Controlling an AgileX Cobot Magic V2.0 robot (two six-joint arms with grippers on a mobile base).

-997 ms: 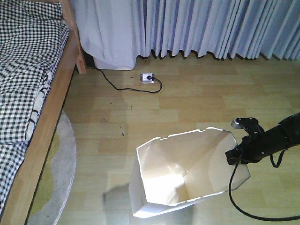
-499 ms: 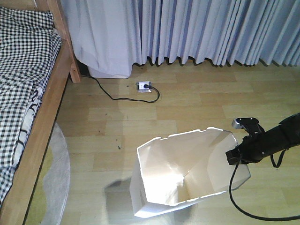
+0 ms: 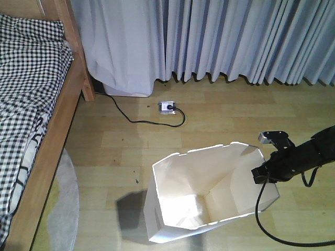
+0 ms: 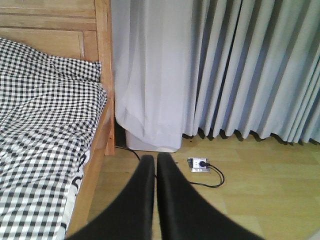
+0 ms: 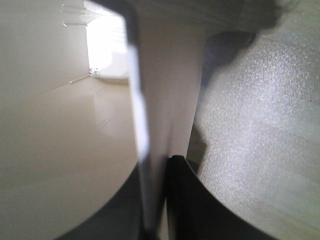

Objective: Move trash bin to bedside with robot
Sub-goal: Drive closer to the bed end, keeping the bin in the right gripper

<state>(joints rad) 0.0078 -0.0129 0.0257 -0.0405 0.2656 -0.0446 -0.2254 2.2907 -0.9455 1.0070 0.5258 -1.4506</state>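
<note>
Precariously, the right hand (image 3: 260, 173) pinches only the rim of the bin (image 3: 209, 194) (left hand (image 4: 155, 161) closed, empty), so it could slip loose.

- You are working in a bedroom in a home
- On your left stands a bed (image 3: 52, 141) with a light wooden frame, a panelled headboard (image 4: 50, 20) and black-and-white checked bedding (image 3: 26, 94)
- Long grey-blue curtains (image 3: 235, 36) hang to the floor across the far wall
- The floor (image 3: 220, 125) is pale wood-look boards, with a light round rug (image 3: 65, 204) beside the bed
- A white power socket (image 3: 167, 107) lies on the boards, its black cable (image 3: 125, 112) trailing towards the curtains
</note>
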